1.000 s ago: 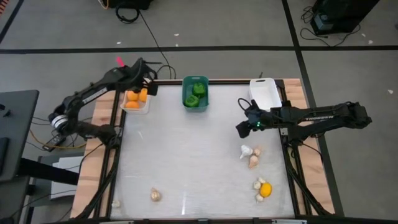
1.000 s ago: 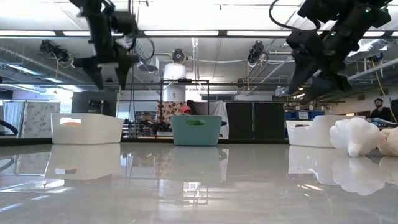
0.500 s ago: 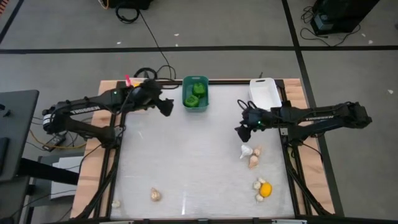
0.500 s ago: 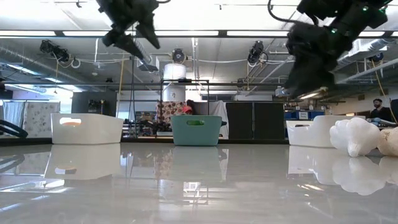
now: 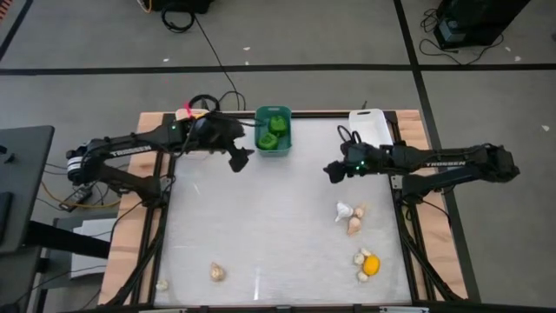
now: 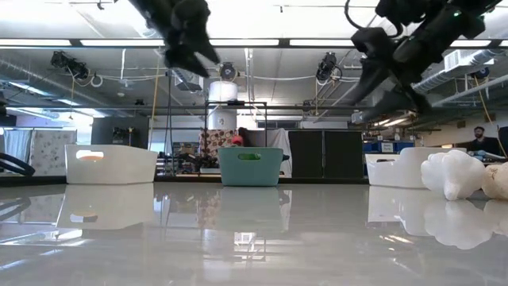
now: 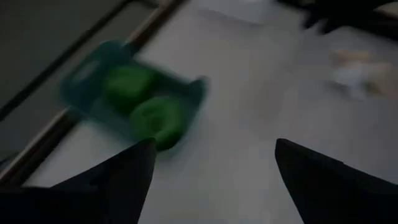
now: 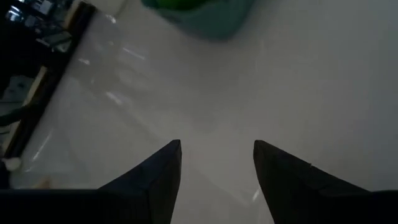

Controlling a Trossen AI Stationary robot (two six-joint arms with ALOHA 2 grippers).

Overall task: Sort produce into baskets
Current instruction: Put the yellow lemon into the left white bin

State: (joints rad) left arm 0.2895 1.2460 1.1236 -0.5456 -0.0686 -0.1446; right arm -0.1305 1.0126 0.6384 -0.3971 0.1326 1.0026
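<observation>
The teal basket (image 5: 273, 130) stands at the table's far edge and holds two green peppers (image 7: 134, 102). A white basket (image 5: 371, 130) stands at the far right. Another white basket (image 6: 111, 163), with orange fruit inside, stands at the far left; in the high view my left arm hides it. My left gripper (image 5: 239, 161) is open and empty in the air, just left of the teal basket. My right gripper (image 5: 330, 171) is open and empty, above the table right of centre. Garlic bulbs (image 5: 350, 217) lie below it toward the near edge.
An orange fruit (image 5: 371, 265) with garlic bulbs beside it lies near the right front. Single garlic bulbs lie at the near edge (image 5: 217, 272) and at the near left corner (image 5: 162, 284). The table's middle (image 5: 261, 217) is bare.
My left gripper has swung from above the left white basket toward the table's right, to a spot beside the teal basket, turning as it went. My right gripper has shifted a little toward the far edge.
</observation>
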